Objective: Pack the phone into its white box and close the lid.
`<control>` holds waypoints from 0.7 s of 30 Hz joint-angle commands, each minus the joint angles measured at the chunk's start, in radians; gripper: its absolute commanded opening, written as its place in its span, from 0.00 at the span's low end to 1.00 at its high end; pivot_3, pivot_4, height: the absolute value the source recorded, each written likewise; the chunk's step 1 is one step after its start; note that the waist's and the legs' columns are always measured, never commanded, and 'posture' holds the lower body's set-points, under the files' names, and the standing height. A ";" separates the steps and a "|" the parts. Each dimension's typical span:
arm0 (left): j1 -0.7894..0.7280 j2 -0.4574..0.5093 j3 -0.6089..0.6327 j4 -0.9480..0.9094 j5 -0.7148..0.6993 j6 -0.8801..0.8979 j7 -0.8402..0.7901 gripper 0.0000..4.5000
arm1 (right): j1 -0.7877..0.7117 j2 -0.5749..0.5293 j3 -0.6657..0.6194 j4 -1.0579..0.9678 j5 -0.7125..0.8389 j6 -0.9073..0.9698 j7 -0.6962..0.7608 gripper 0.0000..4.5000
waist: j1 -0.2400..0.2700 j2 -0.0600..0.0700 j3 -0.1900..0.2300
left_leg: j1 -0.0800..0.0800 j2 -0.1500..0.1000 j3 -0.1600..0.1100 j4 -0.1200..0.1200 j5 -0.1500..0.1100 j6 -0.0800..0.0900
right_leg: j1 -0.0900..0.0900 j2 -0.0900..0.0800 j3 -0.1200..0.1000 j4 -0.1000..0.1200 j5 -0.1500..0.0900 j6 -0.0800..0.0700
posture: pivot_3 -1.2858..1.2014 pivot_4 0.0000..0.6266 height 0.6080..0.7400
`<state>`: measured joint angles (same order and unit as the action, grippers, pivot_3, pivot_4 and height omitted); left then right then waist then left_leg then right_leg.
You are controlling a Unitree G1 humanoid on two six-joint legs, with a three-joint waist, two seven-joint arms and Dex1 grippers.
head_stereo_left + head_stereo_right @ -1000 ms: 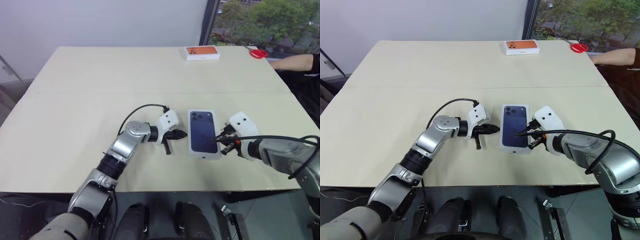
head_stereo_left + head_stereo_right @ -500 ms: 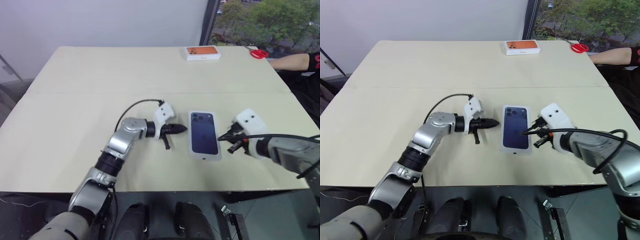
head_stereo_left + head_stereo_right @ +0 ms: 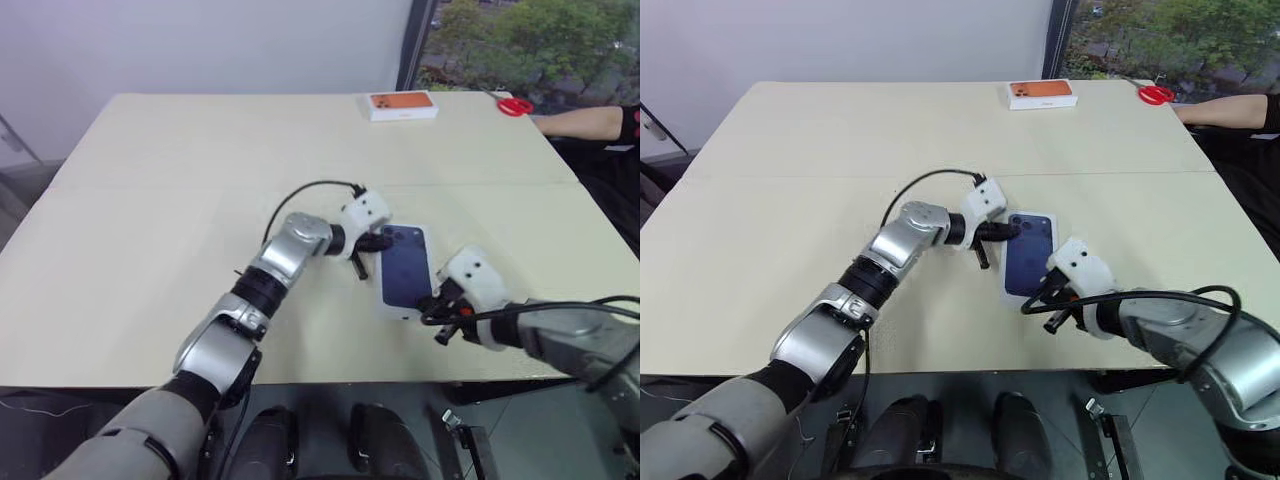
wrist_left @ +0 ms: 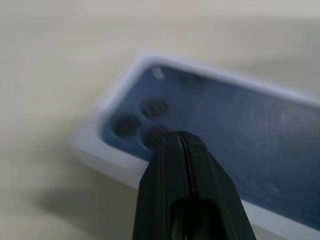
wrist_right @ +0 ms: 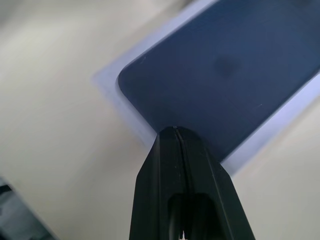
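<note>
Lid (image 3: 406, 268) looking light, glossy (likely slippery), best pinched at white edges; left gripper (image 3: 384, 241) and right gripper (image 3: 432, 312) clenched, gripping nothing.

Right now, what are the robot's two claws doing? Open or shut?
Left gripper: shut, holding nothing, tips at the camera corner of the lid.
Right gripper: shut, holding nothing, at the lid's near corner.

An orange-topped box (image 3: 402, 105) and red scissors (image 3: 516, 106) are seen upper right on the table (image 3: 150, 200); a person's arm (image 3: 585, 124) is rested at the right edge.
</note>
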<state>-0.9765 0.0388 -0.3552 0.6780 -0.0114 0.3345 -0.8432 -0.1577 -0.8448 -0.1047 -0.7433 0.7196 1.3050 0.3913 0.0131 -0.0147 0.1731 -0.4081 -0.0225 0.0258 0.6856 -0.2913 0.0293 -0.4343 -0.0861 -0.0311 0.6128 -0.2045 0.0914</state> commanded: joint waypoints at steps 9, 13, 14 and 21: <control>0.018 0.021 -0.033 0.035 0.079 -0.038 -0.017 0.00 | -0.003 0.038 0.020 0.005 -0.039 0.052 -0.056 0.01 | 0.001 -0.002 -0.003 | 0.002 0.000 -0.001 0.000 0.000 0.000 | 0.002 -0.001 0.000 0.000 0.000 0.000 | 0.52 0.24 1.00; 0.045 0.044 0.136 -0.063 -0.045 -0.074 0.012 0.00 | -0.042 0.062 -0.044 0.031 -0.089 -0.044 -0.079 0.01 | -0.003 -0.002 -0.002 | 0.001 0.001 -0.001 0.000 0.000 0.000 | 0.001 -0.001 0.000 0.000 0.000 0.000 | 0.52 0.24 1.00; 0.059 0.057 0.169 -0.099 -0.071 -0.078 0.011 0.00 | -0.047 0.066 -0.059 0.041 -0.109 -0.080 -0.086 0.01 | -0.003 -0.002 -0.002 | 0.001 0.001 -0.001 0.000 0.000 0.000 | 0.000 -0.002 0.000 0.000 0.000 0.000 | 0.52 0.24 1.00; 0.297 0.323 0.378 -0.457 -0.224 0.007 -0.063 0.00 | -0.022 0.065 -0.135 0.199 -0.265 -0.397 -0.053 0.01 | -0.007 -0.001 -0.002 | 0.000 0.001 0.000 -0.001 0.000 0.000 | -0.002 -0.001 0.001 0.001 0.000 0.000 | 0.52 0.24 1.00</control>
<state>-0.7123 0.3199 -0.0436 0.3025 -0.1841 0.3039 -0.8925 -0.1821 -0.7787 -0.1950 -0.5750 0.4873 0.9880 0.3208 0.0064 -0.0159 0.1711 -0.4079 -0.0214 0.0262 0.6844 -0.2912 0.0289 -0.4363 -0.0868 -0.0301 0.6141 -0.2044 0.0913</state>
